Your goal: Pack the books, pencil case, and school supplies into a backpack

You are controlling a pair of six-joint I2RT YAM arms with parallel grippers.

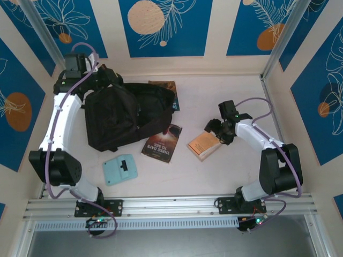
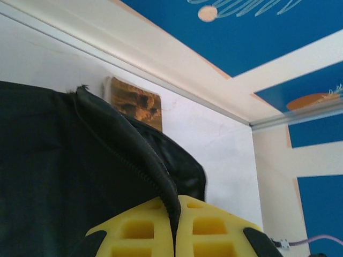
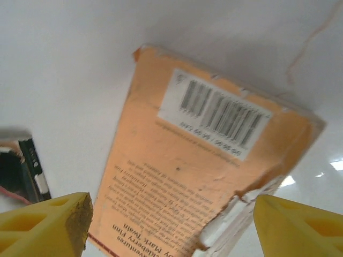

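Black fabric is my biggest worry. The backpack (image 1: pixel 126 115) slumps at the table's back left, and my left gripper (image 2: pixel 174 214) is pressed together on just a thin zip edge of it. If that fold slides out, I judge the mouth drops shut and nothing goes in.

Next, the orange book (image 3: pixel 209 155) lies flat right of centre, well apart from the bag. My right gripper (image 1: pixel 216 131) is spread wide and straddles it, touching nothing I can see. Its near corner is torn. A finger catching there could rip the cover, or skid the book instead of lifting it.

The brown book (image 1: pixel 162 143) sits near, so a shove might hit it. The teal piece (image 1: pixel 120 169) lies toward the front, out of harm's way.
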